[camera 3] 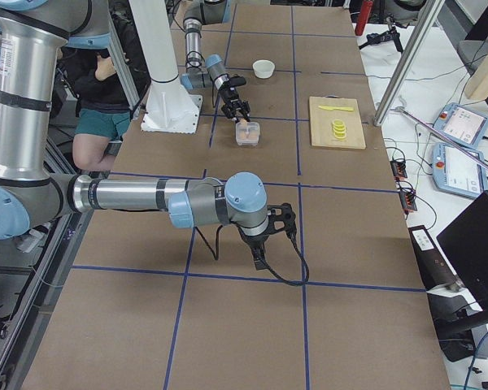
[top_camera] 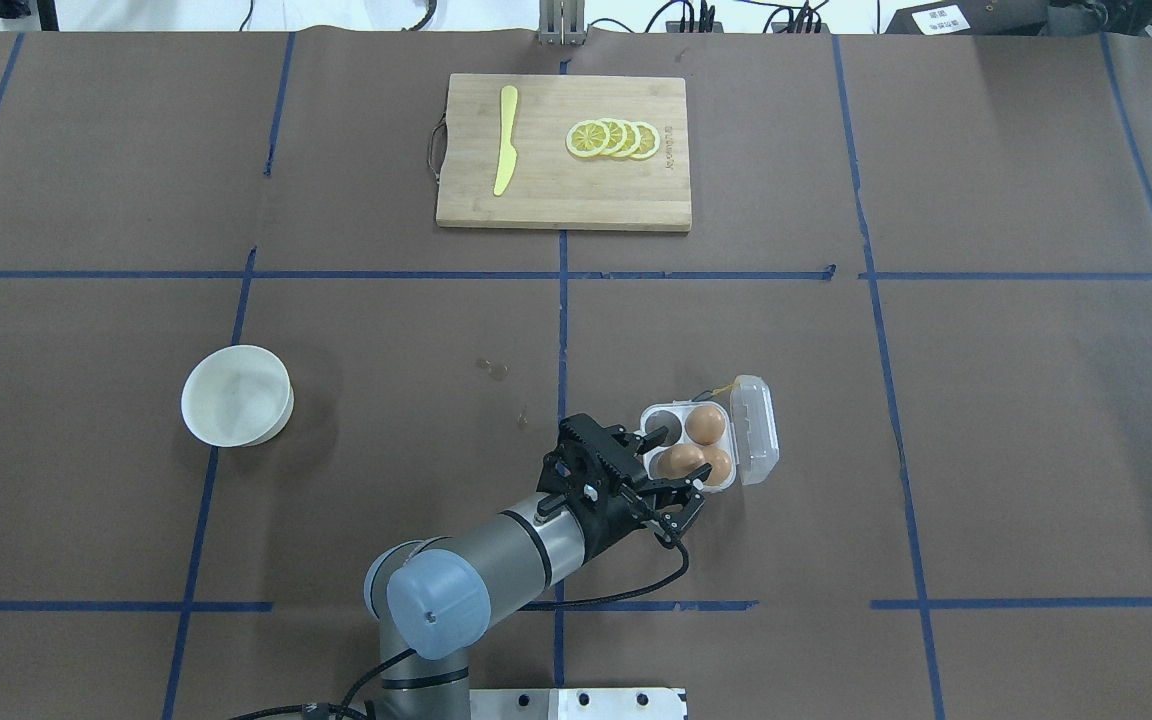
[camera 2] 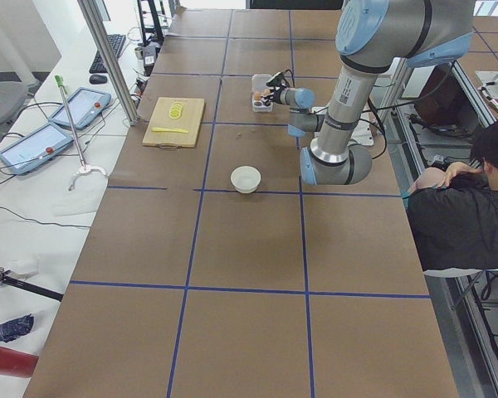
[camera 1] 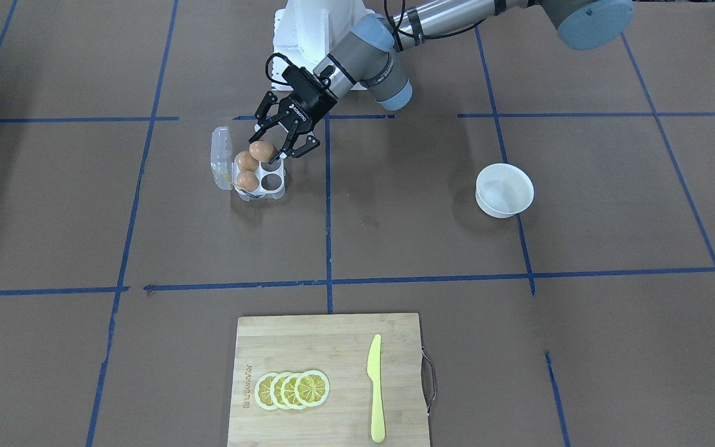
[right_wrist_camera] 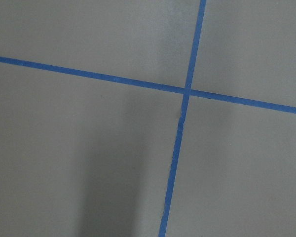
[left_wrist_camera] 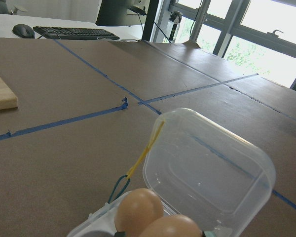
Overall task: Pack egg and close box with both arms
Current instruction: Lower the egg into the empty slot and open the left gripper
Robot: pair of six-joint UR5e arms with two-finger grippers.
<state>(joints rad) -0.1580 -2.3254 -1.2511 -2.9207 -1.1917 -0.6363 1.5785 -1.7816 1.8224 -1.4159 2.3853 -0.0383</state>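
Note:
The box (camera 1: pixel 275 192) is a clear four-cell carton with its lid (camera 1: pixel 221 155) standing open. Two eggs (camera 1: pixel 247 171) sit in the cells beside the lid. My left gripper (camera 1: pixel 265 151) is opening around a third egg (camera 1: pixel 262 149) just over the tray. In the overhead view the left gripper (top_camera: pixel 684 462) has that egg (top_camera: pixel 681 460) between its fingers, and one cell (top_camera: pixel 663 425) is bare. The left wrist view shows the lid (left_wrist_camera: pixel 207 173), the yellow string (left_wrist_camera: pixel 145 153) and two egg tops (left_wrist_camera: pixel 138 212). My right gripper (camera 3: pixel 264 237) hangs over bare table far from the box; it is open.
A round white bowl (camera 1: pixel 504 190) stands on the robot's left side of the table. A bamboo cutting board (camera 1: pixel 326 347) on the far side carries lemon slices (camera 1: pixel 292 390) and a yellow knife (camera 1: pixel 375 388). Blue tape lines cross the brown table cover.

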